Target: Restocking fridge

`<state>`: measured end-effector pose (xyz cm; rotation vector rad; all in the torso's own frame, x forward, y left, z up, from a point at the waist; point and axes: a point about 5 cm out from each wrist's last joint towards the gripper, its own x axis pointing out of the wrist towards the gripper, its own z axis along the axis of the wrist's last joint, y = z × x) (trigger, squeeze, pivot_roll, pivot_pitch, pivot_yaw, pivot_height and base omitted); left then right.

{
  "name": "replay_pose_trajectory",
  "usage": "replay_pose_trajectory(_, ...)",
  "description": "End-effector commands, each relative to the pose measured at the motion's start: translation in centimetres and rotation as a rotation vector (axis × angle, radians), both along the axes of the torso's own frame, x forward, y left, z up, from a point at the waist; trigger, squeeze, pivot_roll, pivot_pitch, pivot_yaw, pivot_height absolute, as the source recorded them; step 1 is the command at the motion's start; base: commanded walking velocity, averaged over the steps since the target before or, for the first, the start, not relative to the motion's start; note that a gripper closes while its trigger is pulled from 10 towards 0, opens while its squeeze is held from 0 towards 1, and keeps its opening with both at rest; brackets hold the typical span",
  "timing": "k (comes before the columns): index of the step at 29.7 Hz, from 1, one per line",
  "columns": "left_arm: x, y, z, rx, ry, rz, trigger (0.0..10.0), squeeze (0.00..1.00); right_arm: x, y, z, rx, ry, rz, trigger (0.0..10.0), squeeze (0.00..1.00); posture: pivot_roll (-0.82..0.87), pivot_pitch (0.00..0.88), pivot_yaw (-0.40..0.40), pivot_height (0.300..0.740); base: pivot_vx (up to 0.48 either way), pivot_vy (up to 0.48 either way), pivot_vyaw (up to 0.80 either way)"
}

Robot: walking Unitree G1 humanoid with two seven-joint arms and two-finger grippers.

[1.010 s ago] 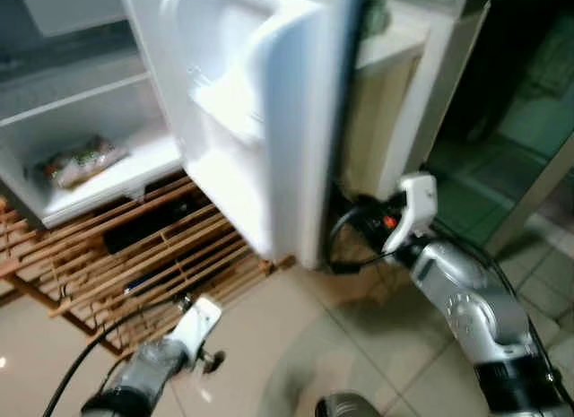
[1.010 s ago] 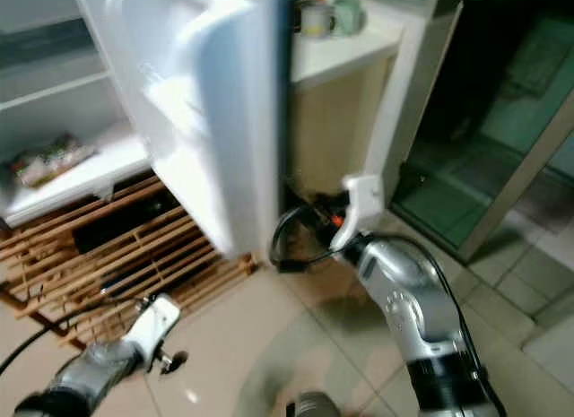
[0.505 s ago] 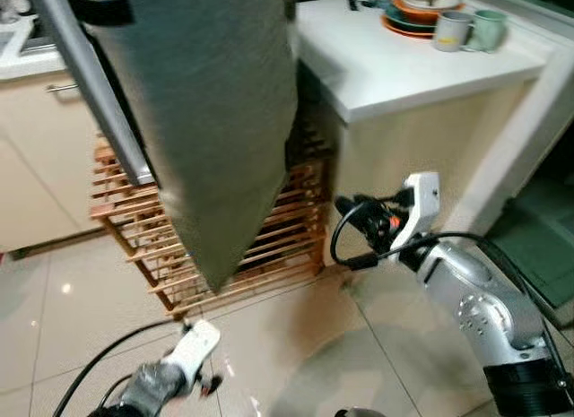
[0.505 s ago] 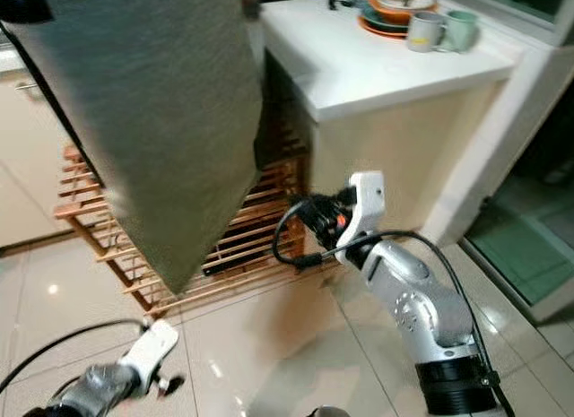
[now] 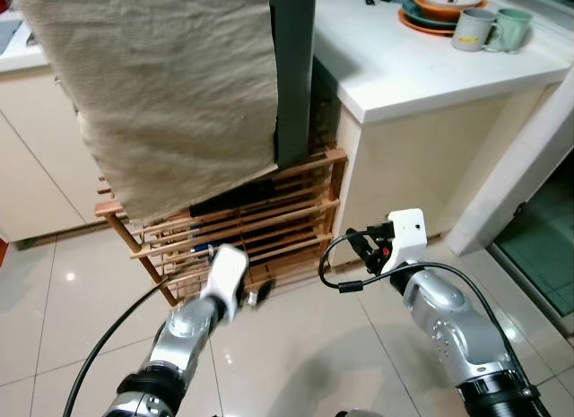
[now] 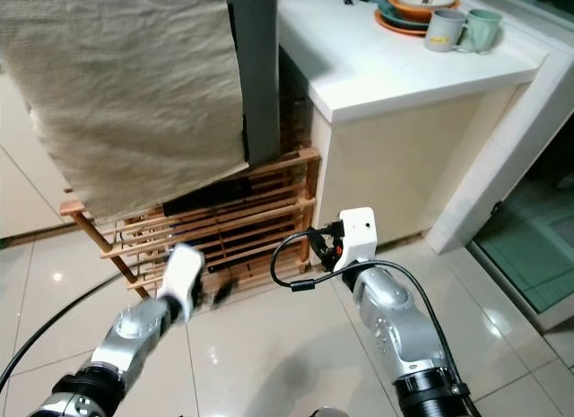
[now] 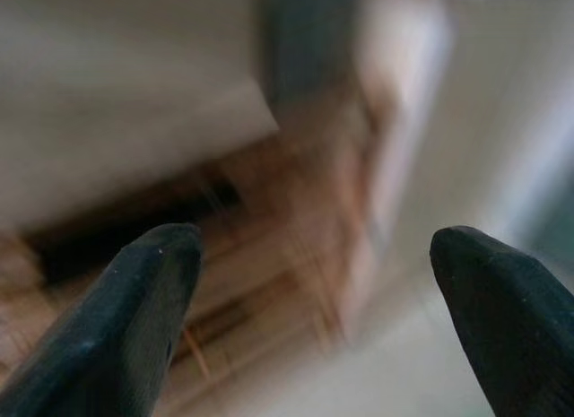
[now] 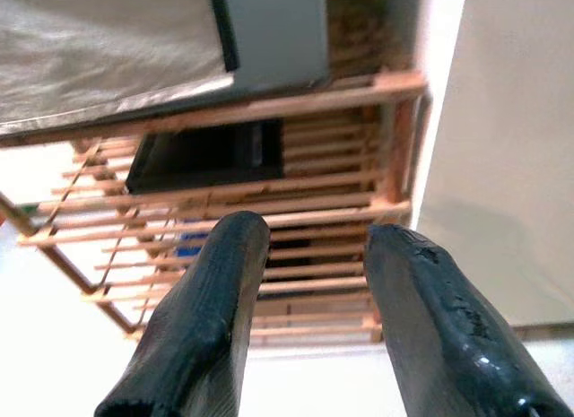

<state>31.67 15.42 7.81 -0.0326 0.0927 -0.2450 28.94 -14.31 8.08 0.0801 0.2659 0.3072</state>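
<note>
The fridge (image 5: 292,76) stands with its dark grey front towards me, and a beige cloth (image 5: 170,94) hangs over most of it. It rests on a wooden slatted rack (image 5: 269,224). My left gripper (image 7: 314,273) is raised low in front of the rack. It is open, its fingers wide apart and nothing between them. My right gripper (image 5: 357,247) hovers near the rack's right post, by the counter's side wall. Its fingers (image 8: 215,309) are open by a narrow gap and hold nothing.
A white counter (image 5: 404,76) stands right of the fridge, carrying two mugs (image 5: 473,30) and stacked plates (image 5: 439,3). Cream cabinets (image 5: 36,175) are on the left. The floor is glossy tile (image 5: 296,345), and a doorway step (image 5: 538,256) lies at the right.
The fridge door, open a second ago with the shelves showing, has swung shut. My view has shifted. The left gripper has risen towards the rack and the right has dropped slightly.
</note>
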Motion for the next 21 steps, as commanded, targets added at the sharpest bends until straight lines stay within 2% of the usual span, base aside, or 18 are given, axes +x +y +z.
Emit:
replay_pose_trajectory(1, -0.2, 1.4, 0.5, -0.034, -0.004, 0.114, 10.0, 0.0, 0.5, -0.9, 0.6, -0.005, -0.04, -0.061, 10.0, 0.0, -0.17, 0.0, 0.017, 0.74, 0.0, 0.0, 0.0)
replay_pose_trajectory(4, -0.3, 0.9, 3.0, -0.03, -0.139, 0.118, 10.0, 0.0, 0.6, -1.4, 0.8, -0.016, -0.072, -0.084, 10.0, 0.0, -0.17, 0.0, 0.012, 0.74, 0.0, 0.0, 0.0)
replay_pose_trajectory(5, -0.2, 0.6, 3.8, -0.053, -0.177, 0.109, 10.0, 0.0, 0.6, -1.5, 0.7, -0.016, -0.078, -0.09, 10.0, 0.0, -0.16, 0.0, 0.011, 0.74, 0.255, 0.0, 0.0)
replay_pose_trajectory(7, 0.0, 0.6, 4.4, -0.063, -0.19, 0.113, 10.0, 0.0, 0.6, -1.5, 0.7, -0.005, -0.089, -0.092, 10.0, 0.0, -0.16, 0.0, 0.011, 0.74, 0.257, 0.202, 0.0)
replay_pose_trajectory(13, 0.3, 1.5, 5.3, -0.022, -0.156, 0.135, 10.0, 0.0, 1.0, -0.7, 0.8, -0.006, -0.12, -0.082, 10.0, 0.0, -0.12, 0.0, 0.028, 0.74, 0.086, 0.455, 0.0)
replay_pose_trajectory(14, 0.5, 2.4, 5.5, 0.007, -0.14, 0.163, 10.0, 0.0, 1.2, -0.3, 0.6, 0.014, -0.122, -0.093, 10.0, 0.0, -0.1, 0.0, 0.042, 0.74, 0.0, 0.48, -0.8)
replay_pose_trajectory(17, 0.3, 3.5, 5.4, 0.027, -0.107, 0.169, 10.0, 0.0, 1.4, 0.5, 0.4, 0.035, -0.131, -0.106, 10.0, 0.0, -0.08, 0.0, 0.075, 0.74, 0.0, 0.48, -0.8)
replay_pose_trajectory(21, -0.1, 3.9, 5.1, 0.048, -0.085, 0.147, 10.0, 0.0, 1.6, 0.7, 0.4, 0.049, -0.14, -0.127, 10.0, 0.0, -0.08, 0.0, 0.089, 0.74, 0.0, 0.48, -0.8)
